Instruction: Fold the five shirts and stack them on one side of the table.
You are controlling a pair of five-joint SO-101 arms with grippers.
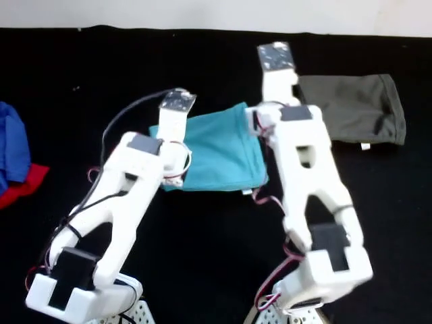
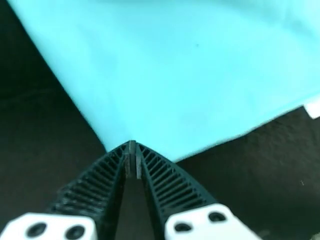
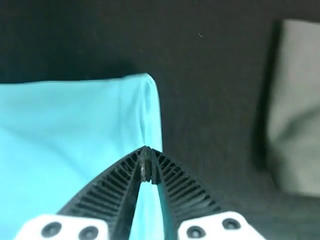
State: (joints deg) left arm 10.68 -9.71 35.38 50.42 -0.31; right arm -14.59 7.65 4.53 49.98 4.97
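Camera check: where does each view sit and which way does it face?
High view: fixed above the black table, looking down; left arm and right arm show over a teal shirt, with a grey shirt and blue and red clothes aside.
Left wrist view: on the left arm, looking along the shut left claw to the teal shirt's edge.
Right wrist view: on the right arm, along the shut right claw to the same shirt; grey shirt beside.
Shared: teal shirt in all three.
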